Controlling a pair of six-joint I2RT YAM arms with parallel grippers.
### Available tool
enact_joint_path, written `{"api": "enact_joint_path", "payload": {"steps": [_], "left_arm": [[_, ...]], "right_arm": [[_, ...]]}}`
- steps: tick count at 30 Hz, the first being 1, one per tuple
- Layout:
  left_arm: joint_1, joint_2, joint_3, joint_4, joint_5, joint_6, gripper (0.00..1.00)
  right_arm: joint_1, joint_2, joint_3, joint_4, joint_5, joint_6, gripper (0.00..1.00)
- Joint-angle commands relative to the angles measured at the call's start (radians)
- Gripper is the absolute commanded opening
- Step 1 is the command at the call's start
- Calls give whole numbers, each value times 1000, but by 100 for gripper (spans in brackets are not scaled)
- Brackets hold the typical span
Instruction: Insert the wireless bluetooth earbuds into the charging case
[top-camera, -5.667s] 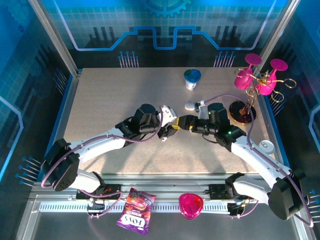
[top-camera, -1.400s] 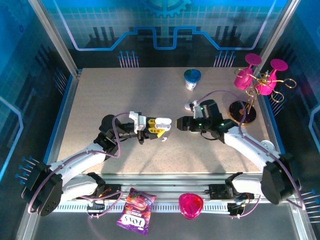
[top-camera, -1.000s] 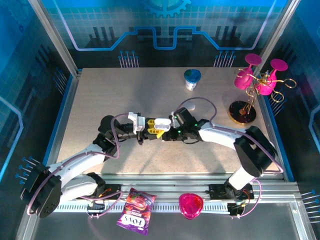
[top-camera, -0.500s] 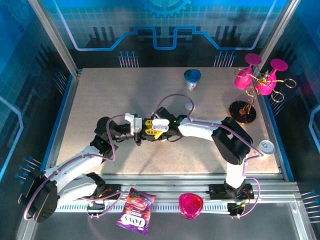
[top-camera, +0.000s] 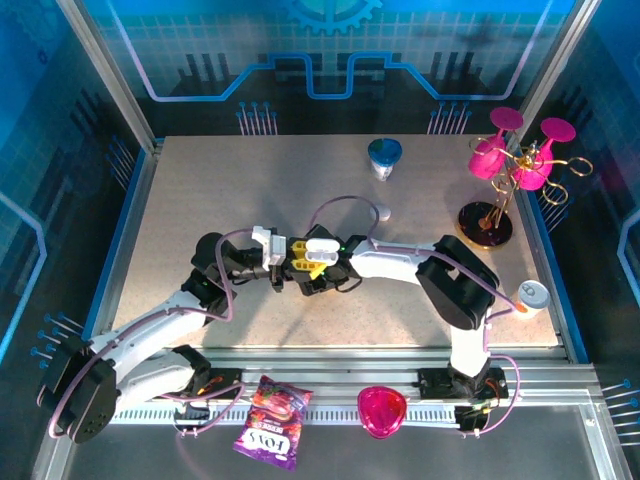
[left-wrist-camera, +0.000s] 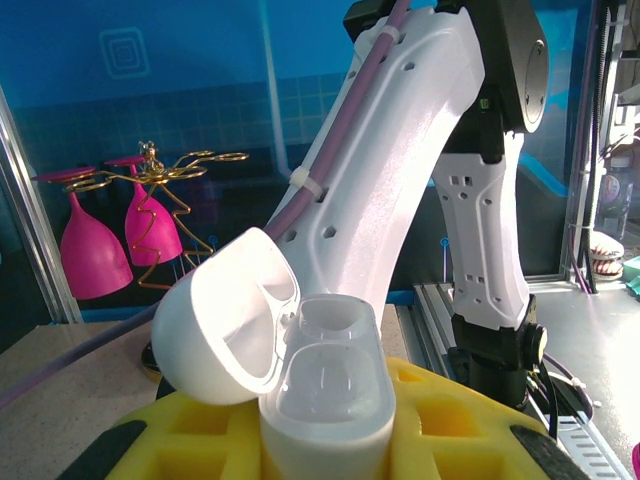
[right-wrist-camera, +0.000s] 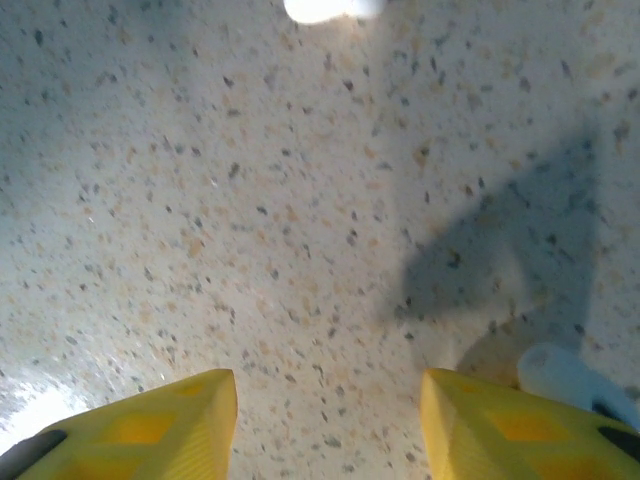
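The white charging case (left-wrist-camera: 325, 400) stands with its lid flipped open to the left and both wells empty. My left gripper (left-wrist-camera: 325, 445) is shut on it between yellow pads; from above the case (top-camera: 322, 244) and the left gripper (top-camera: 309, 255) sit mid-table. My right gripper (top-camera: 324, 276) is just in front of the case, reaching in from the right. It (right-wrist-camera: 328, 400) stands open, facing bare tabletop with nothing between its fingers. One small white earbud (top-camera: 381, 212) lies on the table behind the right forearm. A blurred white piece (right-wrist-camera: 568, 375) lies by the right finger.
A blue-and-white cup (top-camera: 385, 158) stands at the back. Pink goblets on a gold stand (top-camera: 520, 160) occupy the back right corner. A can (top-camera: 533, 295) sits at the right edge. A candy bag (top-camera: 272, 420) and a pink heart-shaped item (top-camera: 382, 410) rest on the front rail.
My right arm has swung left across the table until its gripper is right beside the held case. The left gripper has lifted the open case and moved it left.
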Motion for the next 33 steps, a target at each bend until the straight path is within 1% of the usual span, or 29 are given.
{"api": "enact_joint_path", "payload": {"steps": [1, 4, 9, 12, 15, 18, 22, 24, 33], "left_arm": [[-6, 9, 3, 17, 26, 18, 13], [-6, 13, 4, 19, 28, 17, 13], [-6, 19, 9, 27, 29, 15, 13], [-5, 18, 11, 29, 30, 14, 13], [-6, 18, 11, 32, 34, 15, 13], [-6, 22, 12, 30, 36, 18, 13], [-6, 18, 9, 28, 37, 22, 13], [-6, 18, 9, 25, 37, 24, 13], [-6, 22, 9, 14, 36, 35, 14]], "right_arm": [[13, -49, -28, -67, 33, -12, 51], [14, -68, -34, -80, 43, -17, 51], [9, -138, -67, -8, 14, -10, 54], [-7, -184, -88, 11, 54, 21, 57], [-35, -192, -92, -10, 102, 70, 59], [-54, -164, -56, -72, 148, 119, 60], [-66, -55, 86, -232, 141, 118, 58], [-60, -6, 138, -289, 157, 110, 57], [-58, 118, 271, -391, 178, 100, 50]]}}
